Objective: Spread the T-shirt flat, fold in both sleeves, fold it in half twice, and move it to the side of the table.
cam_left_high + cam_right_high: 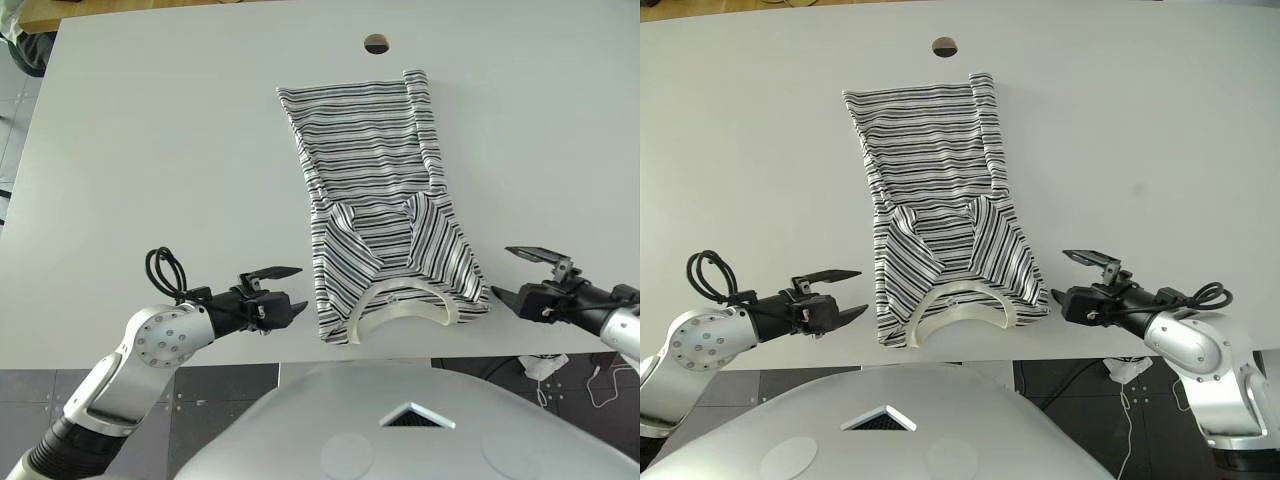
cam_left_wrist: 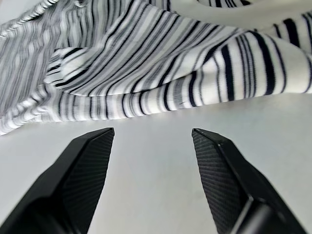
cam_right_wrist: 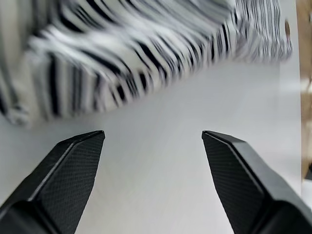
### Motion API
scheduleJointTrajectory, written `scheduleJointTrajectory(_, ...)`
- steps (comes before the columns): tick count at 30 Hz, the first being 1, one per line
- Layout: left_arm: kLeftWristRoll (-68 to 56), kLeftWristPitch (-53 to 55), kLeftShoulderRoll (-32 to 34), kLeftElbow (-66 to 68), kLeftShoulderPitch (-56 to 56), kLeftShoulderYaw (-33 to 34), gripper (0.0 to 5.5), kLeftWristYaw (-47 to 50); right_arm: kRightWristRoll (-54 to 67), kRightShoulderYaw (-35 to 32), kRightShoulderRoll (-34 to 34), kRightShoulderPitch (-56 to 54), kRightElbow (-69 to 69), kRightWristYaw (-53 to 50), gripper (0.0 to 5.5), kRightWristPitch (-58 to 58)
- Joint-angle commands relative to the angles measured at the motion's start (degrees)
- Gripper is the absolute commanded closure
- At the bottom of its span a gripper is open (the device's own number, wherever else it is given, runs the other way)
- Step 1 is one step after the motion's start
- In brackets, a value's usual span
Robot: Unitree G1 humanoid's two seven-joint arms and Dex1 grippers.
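Head views: T-shirt [image 1: 375, 200] flat on table [image 1: 150, 150], sleeves folded in, collar [image 1: 405, 305] at near edge. Wrist views add the gap: bare table between fingertips and fabric. Left gripper [image 1: 300, 288] and right gripper [image 1: 500, 271] flank the collar end, both spread wide, holding nothing.

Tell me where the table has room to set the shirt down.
Wide bare table left of the shirt and right of it. Narrow strip beyond it, by the hole. Crowded at the near edge: left gripper and right gripper flank the collar.
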Motion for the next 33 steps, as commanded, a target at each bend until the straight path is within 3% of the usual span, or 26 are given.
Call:
scheduleJointTrajectory(1, 1.61, -0.99, -1.66, 0.76, -2.08, -2.0, 2.53, -0.58, -1.78, 3.77, -0.13, 2.25, 0.43, 1.71, 1.78, -1.14)
scheduleJointTrajectory(4, 2.31, -1.12, -3.28, 1.3, -3.36, -3.72, 2.53, -0.64, -1.81, 6.53, 1.49, 1.53, -0.4, 0.39, 1.78, -3.6)
scheduleJointTrajectory(6, 2.74, -1.52, -3.8, 1.79, -3.92, -4.58, 2.49, -0.85, -3.14, 8.32, 2.04, 0.17, 0.27, -0.59, 2.26, -4.76)
scheduleJointTrajectory(13, 3.92, -3.29, -3.64, 2.98, -5.95, -6.84, 3.69, -3.09, -6.57, 10.03, 1.41, -1.1, 3.51, -2.8, 3.69, -6.2)
scheduleJointTrajectory(21, 2.5, -3.93, -1.71, 3.32, -7.49, -5.04, 5.0, -6.63, -9.6, 10.56, 0.75, -1.57, 4.13, -4.25, 5.31, -7.72)
scheduleJointTrajectory(24, 0.16, -3.09, -0.78, 2.9, -7.27, -4.6, 5.36, -9.1, -7.08, 10.14, 0.44, -0.19, 2.72, -2.49, 5.4, -6.28)
scheduleJointTrajectory(27, -8.78, -1.54, 4.75, -2.3, -1.54, -0.94, 5.36, -15.05, 2.61, 9.25, -0.52, 5.05, -3.68, 2.15, 5.4, -2.81)
scheduleJointTrajectory(30, -22.94, -0.41, 9.52, -7.85, 5.61, 10.01, 5.36, -20.91, 16.95, 6.46, -3.88, 15.44, -16.76, 8.55, 5.4, 0.75)
scheduleJointTrajectory(33, -34.52, 0.79, 10.04, -10.35, 10.24, 20.86, 5.36, -24.92, 27.43, 3.19, -4.77, 19.11, -25.11, 11.72, 5.4, 2.78)
